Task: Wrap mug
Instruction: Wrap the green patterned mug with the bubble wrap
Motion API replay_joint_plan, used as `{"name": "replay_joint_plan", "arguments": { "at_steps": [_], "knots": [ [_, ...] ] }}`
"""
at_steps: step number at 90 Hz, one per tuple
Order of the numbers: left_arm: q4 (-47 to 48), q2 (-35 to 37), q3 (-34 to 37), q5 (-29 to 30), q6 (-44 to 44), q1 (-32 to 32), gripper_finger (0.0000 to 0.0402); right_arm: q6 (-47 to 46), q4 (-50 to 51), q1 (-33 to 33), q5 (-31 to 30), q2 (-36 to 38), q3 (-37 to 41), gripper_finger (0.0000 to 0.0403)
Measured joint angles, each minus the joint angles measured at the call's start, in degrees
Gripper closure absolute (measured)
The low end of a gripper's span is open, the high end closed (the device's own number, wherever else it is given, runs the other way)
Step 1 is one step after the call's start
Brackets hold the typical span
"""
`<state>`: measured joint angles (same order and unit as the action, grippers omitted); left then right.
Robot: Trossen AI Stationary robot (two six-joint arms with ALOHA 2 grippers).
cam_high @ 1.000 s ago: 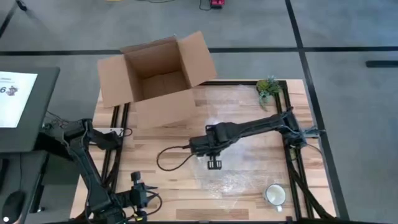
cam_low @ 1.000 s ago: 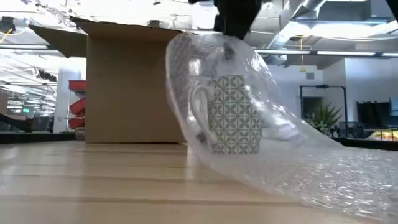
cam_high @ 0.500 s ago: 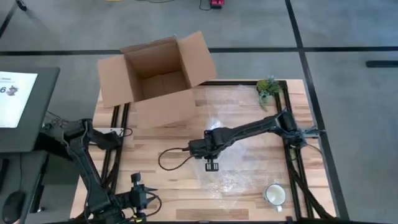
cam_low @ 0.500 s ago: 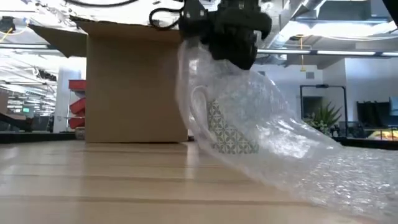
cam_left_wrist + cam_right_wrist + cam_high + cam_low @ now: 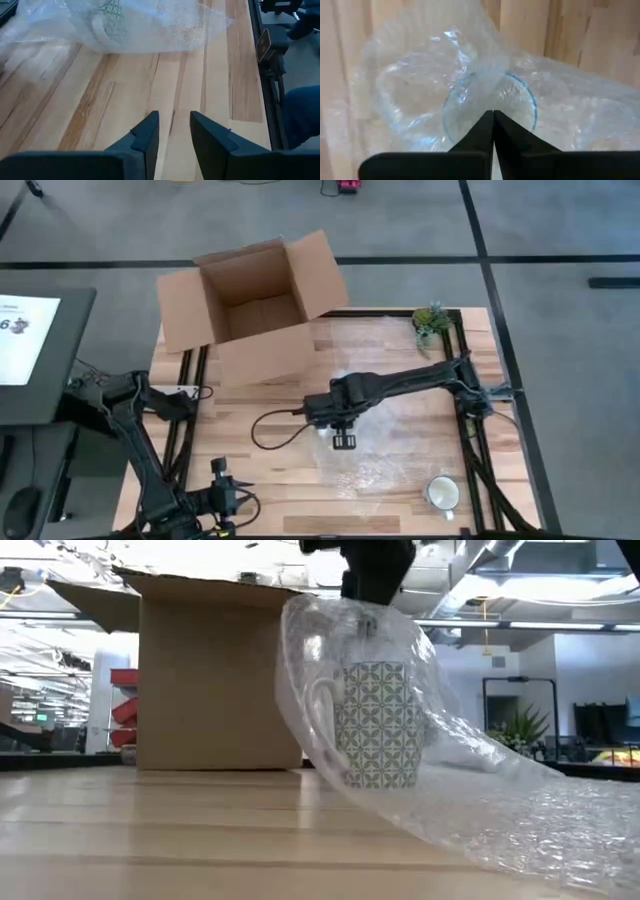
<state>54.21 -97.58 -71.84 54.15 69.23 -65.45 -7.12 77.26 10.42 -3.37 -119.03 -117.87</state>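
Note:
A white mug with a green lattice pattern (image 5: 378,725) stands upright on a sheet of clear bubble wrap (image 5: 385,430) in the middle of the table. The wrap is drawn up and over the mug. My right gripper (image 5: 493,114) hangs straight above the mug's blue-rimmed mouth (image 5: 520,95), shut on the wrap; the low view shows the right gripper (image 5: 372,580) over the mug. My left gripper (image 5: 174,131) stands open near the table's front left corner, over bare wood, touching nothing. My right gripper pinches a gathered fold of the bubble wrap (image 5: 488,92) between its two fingers, just above the mug's mouth. The fingers come from above, pointing down. The wrap tents over the mug below them, and the wrap's far part (image 5: 540,820) lies slack on the table.
An open cardboard box (image 5: 255,305) stands at the table's far left. A small green plant (image 5: 432,322) sits at the far right corner. A second, plain mug (image 5: 442,493) stands near the front right corner. Bare wood lies between the wrap and my left gripper.
My right gripper dipped down onto the mug half a second ago, pressing the wrap low over it, and has risen again with the fold still in its fingers. The wrap now stands tented higher over the mug.

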Motion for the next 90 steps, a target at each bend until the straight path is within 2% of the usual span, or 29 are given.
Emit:
{"name": "replay_joint_plan", "arguments": {
  "at_steps": [12, 32, 40, 66, 77, 90],
  "knots": [
    [-0.4, 0.0, 0.0, 0.0, 0.1, -0.1, 0.0311, -0.4, -0.1, 1.5, -2.1, 1.9, 1.1, 0.0403],
    [-1.8, 0.0, 0.0, 0.0, -0.2, -0.6, 0.0311, -0.5, -10.6, 3.8, -2.7, 4.1, 11.2, 0.0403],
    [-2.0, 0.0, 0.0, 0.0, 0.3, -0.9, 0.0311, -1.8, -10.8, 3.3, -2.9, 4.1, 14.8, 0.0403],
    [-3.7, 0.0, 0.0, 0.0, 0.2, -1.0, 0.0311, -1.8, -21.2, -0.8, -1.8, 4.2, 24.8, 0.0403],
    [-4.0, 0.0, 0.0, 0.0, 0.2, -1.0, 0.0311, -0.9, -21.3, -2.1, -0.7, 4.2, 24.9, 0.0403],
    [-3.9, 0.0, 0.0, 0.0, -0.3, -1.0, 0.0311, -0.1, -17.5, -1.8, -1.1, 5.5, 20.9, 0.0403]
  ]
}}
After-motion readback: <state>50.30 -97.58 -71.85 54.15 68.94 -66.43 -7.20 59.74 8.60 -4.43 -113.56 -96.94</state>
